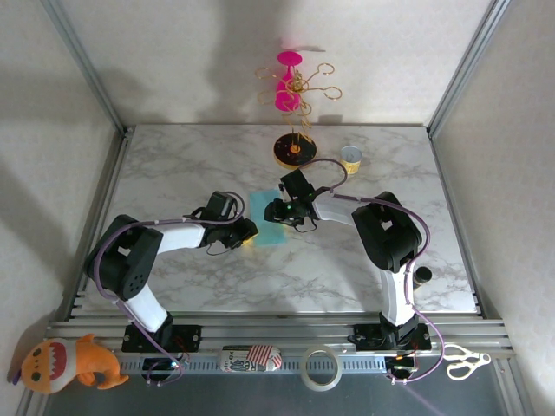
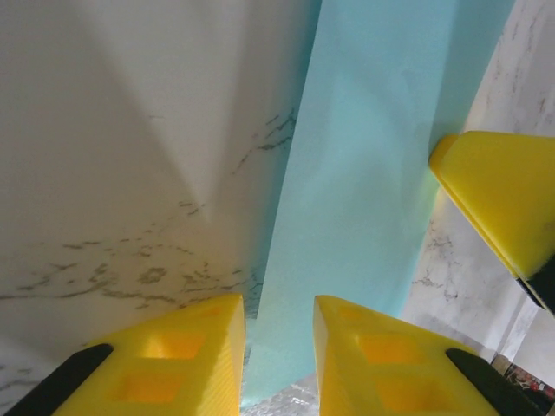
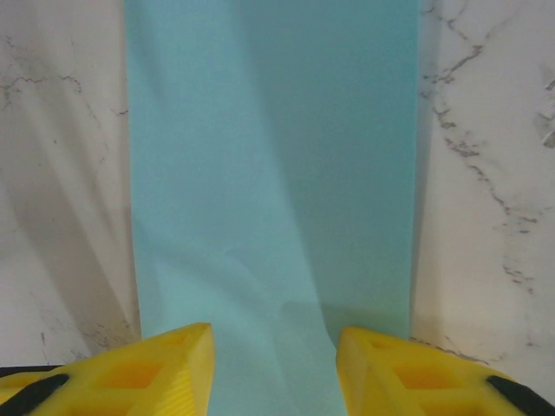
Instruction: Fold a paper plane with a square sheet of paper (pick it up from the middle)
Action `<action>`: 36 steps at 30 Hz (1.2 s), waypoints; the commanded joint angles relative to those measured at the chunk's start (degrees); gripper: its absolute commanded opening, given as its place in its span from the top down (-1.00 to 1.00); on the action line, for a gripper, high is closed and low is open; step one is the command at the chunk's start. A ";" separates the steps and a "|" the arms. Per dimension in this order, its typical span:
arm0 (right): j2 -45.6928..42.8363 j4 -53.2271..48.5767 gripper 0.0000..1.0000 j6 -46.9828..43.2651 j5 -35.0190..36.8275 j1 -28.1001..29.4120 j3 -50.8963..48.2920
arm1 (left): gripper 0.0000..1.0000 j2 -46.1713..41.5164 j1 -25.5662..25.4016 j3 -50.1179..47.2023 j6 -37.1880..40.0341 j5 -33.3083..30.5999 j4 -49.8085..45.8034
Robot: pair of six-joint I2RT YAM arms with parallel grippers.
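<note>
Evidently early: marble table (image 1: pixel 364 260) bears square sheet of paper (image 3: pixel 269 156) flat mid-table, looking like oblong strip, maybe one fold done; nose, wing creases remain. Left gripper (image 2: pixel 277 312) narrowly parted over its edge, right gripper (image 3: pixel 274 338) partly open over it, neither clasping

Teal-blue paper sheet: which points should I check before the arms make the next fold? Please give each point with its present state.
1. Thin teal-blue paper sheet lies on white marble table: ok.
2. Right gripper open over sheet: ok.
3. Left gripper open at sheet's edge: ok.
4. Sheet already folded in half: cannot tell.
5. Black-and-yellow round stand base apart from sheet: ok.
</note>
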 commanded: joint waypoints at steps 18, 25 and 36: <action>2.06 -3.73 0.12 0.44 1.15 -0.27 -1.69 | 0.44 0.80 1.61 2.63 0.83 4.70 3.98; 2.00 -3.53 0.12 0.38 1.14 -0.27 -1.91 | 0.42 2.73 3.07 3.54 0.46 6.35 6.26; 1.77 -3.49 0.11 0.40 1.19 -0.27 -1.96 | 0.42 6.54 4.16 5.88 0.44 7.85 6.85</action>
